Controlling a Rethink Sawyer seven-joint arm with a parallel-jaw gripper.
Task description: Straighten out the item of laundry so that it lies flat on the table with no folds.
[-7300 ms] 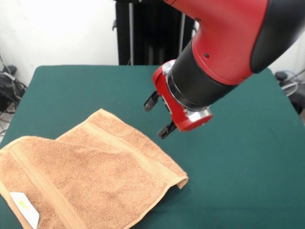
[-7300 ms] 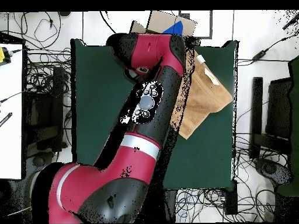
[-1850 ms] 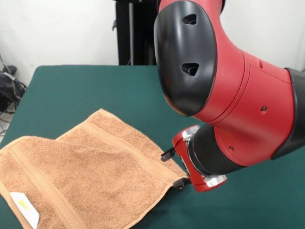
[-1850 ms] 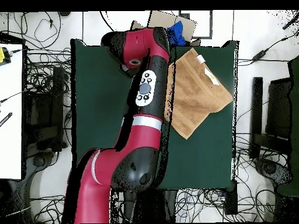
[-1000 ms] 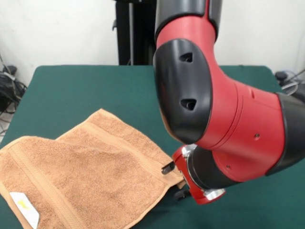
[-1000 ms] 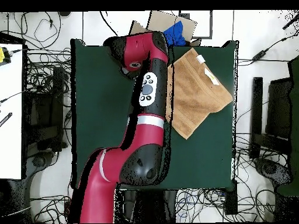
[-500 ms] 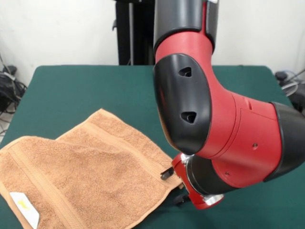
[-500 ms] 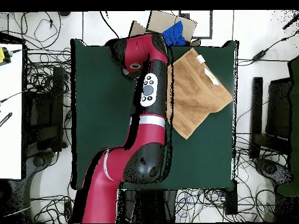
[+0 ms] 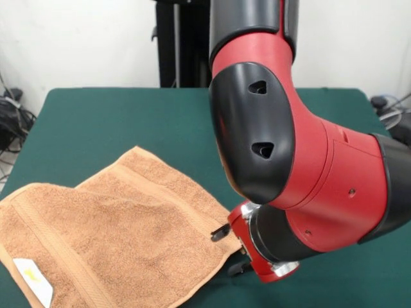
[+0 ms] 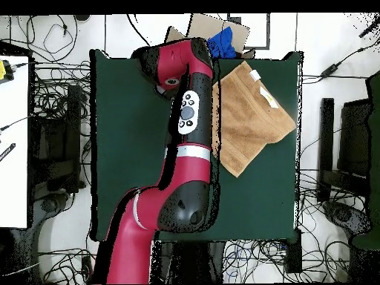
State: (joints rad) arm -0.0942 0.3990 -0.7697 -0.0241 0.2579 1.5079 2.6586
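The peach-orange terry towel [image 9: 122,237] lies folded over at the near-left part of the dark green felt table [image 9: 115,122]. The red-and-black gripper [image 9: 229,250], fingers spread, straddles the towel's folded corner, apparently positioned to pinch it for unfolding.

The towel [image 9: 122,237] is peach-orange terry with woven border bands in the same shade and a small white tag [image 9: 32,280] bearing a yellowish mark. The desk [image 9: 115,122] is dark green. The arm [image 9: 308,173] is glossy red with black sections, and the fingers [image 9: 221,231] are black.
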